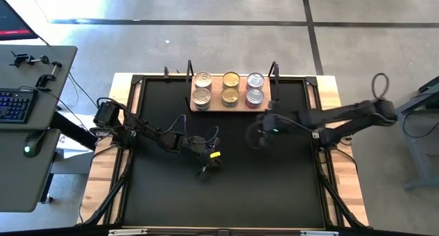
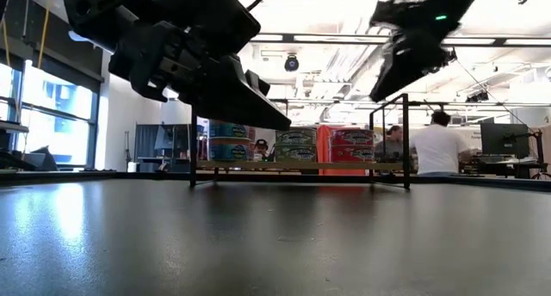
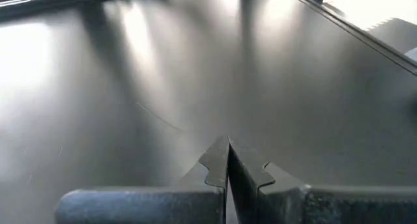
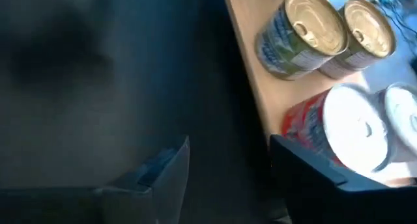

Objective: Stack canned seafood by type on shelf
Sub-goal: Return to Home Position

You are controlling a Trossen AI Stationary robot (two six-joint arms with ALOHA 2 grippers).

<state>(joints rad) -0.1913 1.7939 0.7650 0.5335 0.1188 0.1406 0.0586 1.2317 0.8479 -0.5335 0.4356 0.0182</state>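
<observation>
The light-wood shelf (image 1: 233,103) stands at the table's far edge on its black wire frame. The canned seafood rests on the board in three pairs of stacks: silver-lidded tins (image 1: 202,88) at the left, gold-lidded tins (image 1: 230,88) in the middle, red-labelled tins (image 1: 254,88) at the right. My right gripper (image 1: 259,134) hangs open just in front of the shelf's right end, above the mat, with nothing between its fingers (image 4: 166,168); red-labelled tins (image 4: 345,129) and gold-lidded tins (image 4: 303,32) show beyond it. My left gripper (image 1: 208,166) is shut and empty over the middle of the mat (image 3: 228,149).
The black mat (image 1: 226,195) covers the table inside a wooden rim. The shelf's upright wire posts (image 2: 405,141) rise at its ends. Beyond the table's left edge stands a desk with a keyboard (image 1: 14,104). People (image 2: 437,145) sit in the room behind the shelf.
</observation>
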